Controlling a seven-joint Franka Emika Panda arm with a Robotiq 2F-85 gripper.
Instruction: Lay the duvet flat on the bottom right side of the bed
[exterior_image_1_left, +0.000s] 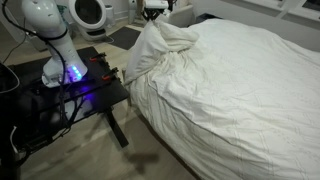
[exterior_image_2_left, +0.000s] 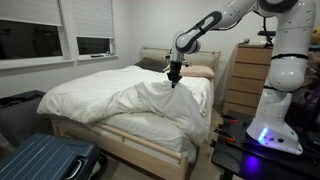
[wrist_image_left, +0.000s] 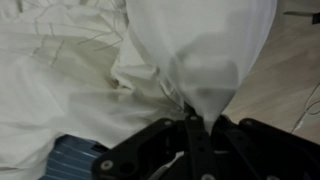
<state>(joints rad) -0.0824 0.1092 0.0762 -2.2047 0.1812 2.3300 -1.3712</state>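
Note:
The white duvet (exterior_image_1_left: 230, 90) covers the wide bed (exterior_image_2_left: 120, 135) in both exterior views. One corner of it is pulled up into a peak (exterior_image_2_left: 172, 92). My gripper (exterior_image_2_left: 174, 75) is shut on that peak and holds it above the bed's near side. In the wrist view the pinched duvet fabric (wrist_image_left: 205, 60) hangs from my closed jaws (wrist_image_left: 195, 122), with more rumpled duvet (wrist_image_left: 60, 60) beyond. In an exterior view the gripper (exterior_image_1_left: 154, 12) sits at the top of the raised fold (exterior_image_1_left: 155, 50).
The black metal-framed table (exterior_image_1_left: 70, 95) with glowing electronics holds the robot base beside the bed. A blue suitcase (exterior_image_2_left: 45, 160) lies on the floor at the bed's foot. A wooden dresser (exterior_image_2_left: 248, 80) stands by the headboard. Pillows (exterior_image_2_left: 195, 71) lie at the head.

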